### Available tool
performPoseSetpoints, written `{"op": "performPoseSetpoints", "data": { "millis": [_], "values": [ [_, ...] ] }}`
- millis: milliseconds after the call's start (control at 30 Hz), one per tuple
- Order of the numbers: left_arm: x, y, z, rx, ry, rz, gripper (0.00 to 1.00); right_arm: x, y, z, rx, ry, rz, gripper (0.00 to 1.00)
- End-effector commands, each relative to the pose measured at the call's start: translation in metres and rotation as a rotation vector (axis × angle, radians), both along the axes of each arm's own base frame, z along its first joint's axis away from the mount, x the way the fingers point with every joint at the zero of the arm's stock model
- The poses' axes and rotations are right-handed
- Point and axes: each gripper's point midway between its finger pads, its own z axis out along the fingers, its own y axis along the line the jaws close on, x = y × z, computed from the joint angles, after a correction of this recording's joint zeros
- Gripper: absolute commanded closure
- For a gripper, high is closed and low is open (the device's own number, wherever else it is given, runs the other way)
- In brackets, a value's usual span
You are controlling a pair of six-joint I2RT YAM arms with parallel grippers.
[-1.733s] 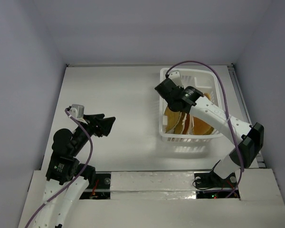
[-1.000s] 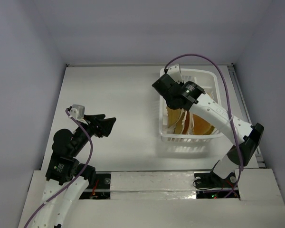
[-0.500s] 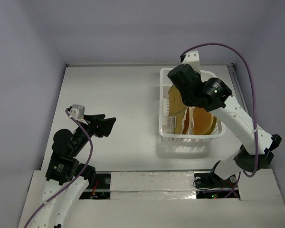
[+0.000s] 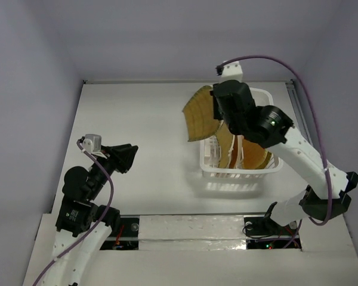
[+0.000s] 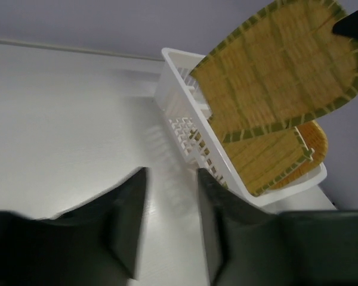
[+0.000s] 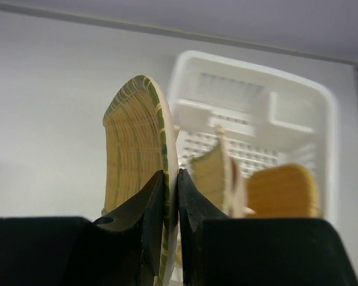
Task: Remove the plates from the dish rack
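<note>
My right gripper (image 4: 218, 113) is shut on a fan-shaped woven plate (image 4: 200, 116) with a green-striped rim and holds it in the air above the left side of the white dish rack (image 4: 271, 167). The same plate shows edge-on between my fingers in the right wrist view (image 6: 137, 149) and high up in the left wrist view (image 5: 280, 65). Other tan and orange plates (image 4: 241, 152) stand upright in the rack (image 6: 322, 107). My left gripper (image 4: 126, 156) is open and empty over the table, left of the rack (image 5: 185, 107).
The white table (image 4: 143, 113) is walled by grey panels at the back and sides. The right arm's purple cable (image 4: 298, 77) loops above the rack. A raised white ledge (image 4: 191, 229) runs along the near edge.
My right gripper has lifted the fan-shaped plate out of the rack, up and to the left. The left arm has shifted slightly to the left and nearer.
</note>
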Motion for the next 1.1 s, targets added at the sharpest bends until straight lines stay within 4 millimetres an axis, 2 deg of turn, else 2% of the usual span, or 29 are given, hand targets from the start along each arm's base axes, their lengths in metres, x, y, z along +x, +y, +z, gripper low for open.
{"op": "performPoseSetpoints", "data": {
  "millis": [0,33,67,100,167,200,267,333,433,467,533,567,600,633,700,767,800,900,1067],
  "values": [
    [-0.002,0.015,0.026,-0.023,-0.070,0.081,0.72,0.017,0.091,0.013,0.216,-0.082,0.250,1.00],
    [-0.002,0.021,0.028,-0.032,-0.074,0.114,0.76,0.023,0.114,0.009,0.258,-0.092,0.301,1.00],
    [-0.002,0.023,0.029,-0.038,-0.077,0.129,0.79,0.025,0.117,0.017,0.289,-0.118,0.302,1.00],
    [-0.002,0.026,0.029,-0.040,-0.076,0.143,0.86,0.029,0.133,0.004,0.291,-0.094,0.337,1.00],
    [-0.001,0.034,0.030,-0.049,-0.074,0.188,0.92,0.037,0.154,-0.003,0.332,-0.097,0.360,1.00],
    [-0.001,0.037,0.030,-0.056,-0.071,0.205,0.98,0.042,0.171,-0.021,0.330,-0.063,0.385,1.00],
    [0.000,0.042,0.029,-0.061,-0.061,0.239,1.00,0.048,0.193,-0.031,0.389,-0.050,0.407,1.00],
    [0.001,0.042,0.027,-0.067,-0.052,0.241,1.00,0.056,0.216,-0.052,0.429,-0.017,0.427,1.00],
    [0.003,0.042,0.025,-0.065,-0.043,0.242,1.00,0.065,0.233,-0.075,0.460,0.009,0.418,1.00],
    [0.003,0.041,0.024,-0.065,-0.041,0.239,1.00,0.070,0.240,-0.093,0.445,0.034,0.412,1.00],
    [0.003,0.039,0.025,-0.065,-0.046,0.225,0.94,0.075,0.246,-0.107,0.454,0.052,0.392,1.00],
    [0.003,0.037,0.024,-0.062,-0.044,0.216,0.92,0.078,0.249,-0.124,0.446,0.073,0.380,1.00],
    [0.003,0.037,0.024,-0.061,-0.046,0.213,0.90,0.080,0.249,-0.131,0.448,0.079,0.365,1.00],
    [0.003,0.036,0.024,-0.060,-0.046,0.212,0.89,0.082,0.252,-0.137,0.477,0.085,0.350,1.00],
    [0.003,0.035,0.024,-0.059,-0.043,0.207,0.86,0.083,0.255,-0.164,0.485,0.126,0.321,1.00],
    [0.004,0.034,0.023,-0.058,-0.042,0.201,0.85,0.090,0.256,-0.177,0.527,0.138,0.284,1.00],
    [0.004,0.034,0.022,-0.057,-0.039,0.200,0.84,0.094,0.256,-0.191,0.514,0.151,0.257,1.00],
    [0.005,0.032,0.022,-0.054,-0.038,0.194,0.82,0.101,0.249,-0.214,0.498,0.181,0.199,1.00],
    [0.005,0.033,0.021,-0.057,-0.035,0.197,0.81,0.094,0.241,-0.260,0.476,0.250,0.151,1.00]
  ]
}}
